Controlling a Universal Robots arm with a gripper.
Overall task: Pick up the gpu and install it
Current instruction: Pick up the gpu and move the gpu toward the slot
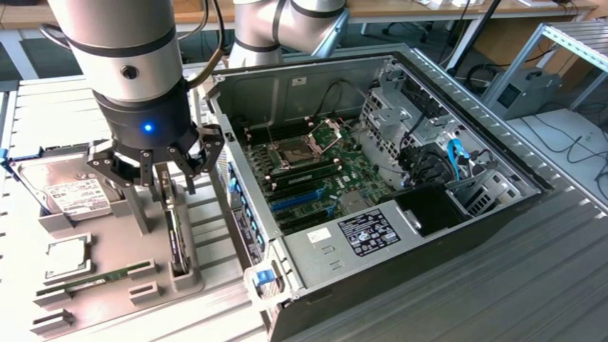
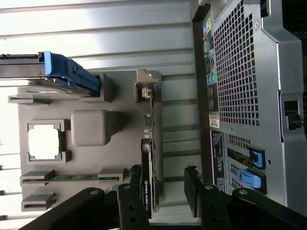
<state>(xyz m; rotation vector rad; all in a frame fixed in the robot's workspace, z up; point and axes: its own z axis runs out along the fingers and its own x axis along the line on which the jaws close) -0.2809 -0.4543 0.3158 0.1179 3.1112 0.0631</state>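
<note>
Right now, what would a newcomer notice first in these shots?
The open computer case lies on its side across the exterior view's middle and right, with its motherboard exposed. At the exterior view's left, the arm's gripper hangs open astride the gpu, which stands on edge in a grey holder tray.

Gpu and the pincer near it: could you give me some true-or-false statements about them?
1. The gpu stands on edge in the grey tray. True.
2. The pincer is shut on the gpu. False: its jaws stand open, one on either side of the gpu.
3. The gpu is plugged in inside the computer case. False: it sits in the grey tray, outside the case.
4. The computer case has its side open. True.
</note>
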